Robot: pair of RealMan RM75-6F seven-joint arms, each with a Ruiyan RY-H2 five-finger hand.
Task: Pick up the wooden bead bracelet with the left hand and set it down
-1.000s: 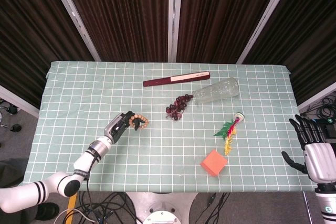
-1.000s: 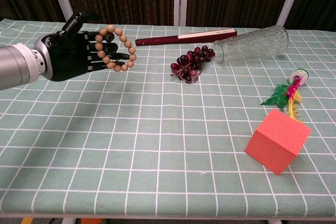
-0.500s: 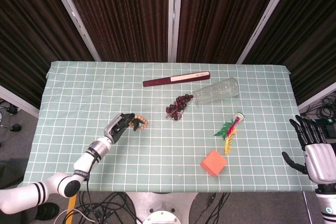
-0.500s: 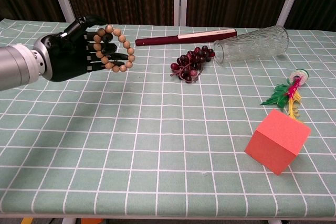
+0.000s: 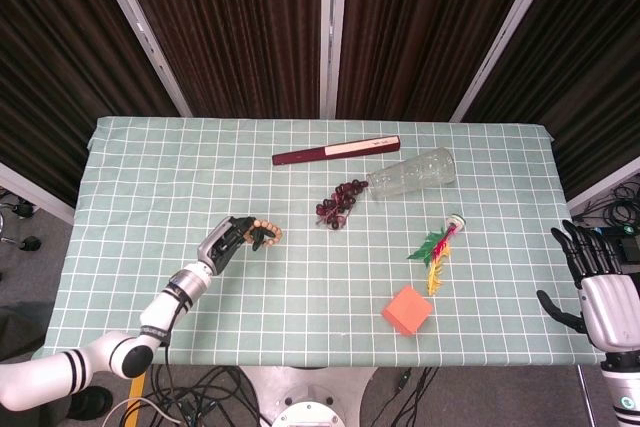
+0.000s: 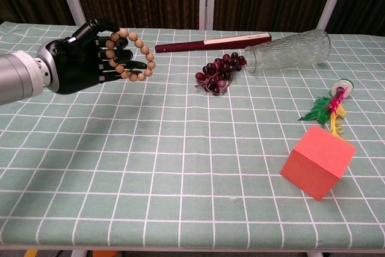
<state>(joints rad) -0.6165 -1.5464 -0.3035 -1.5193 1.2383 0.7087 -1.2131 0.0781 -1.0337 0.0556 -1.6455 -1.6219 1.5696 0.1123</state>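
Wooden bead bracelet (image 6: 131,54) hangs looped over the black left hand (image 6: 84,63), held above the green checked tablecloth (image 6: 180,167). Right hand (image 5: 597,287) sits off the table's edge, fingers spread (holding nothing).

No text, label, brand, number or sign can be read in either view; the pale strip on the dark red fan (image 5: 336,150) carries no legible marks at this size; the orange block (image 6: 317,161) shows plain faces; the glass vase (image 6: 289,50) has only a moulded pattern.
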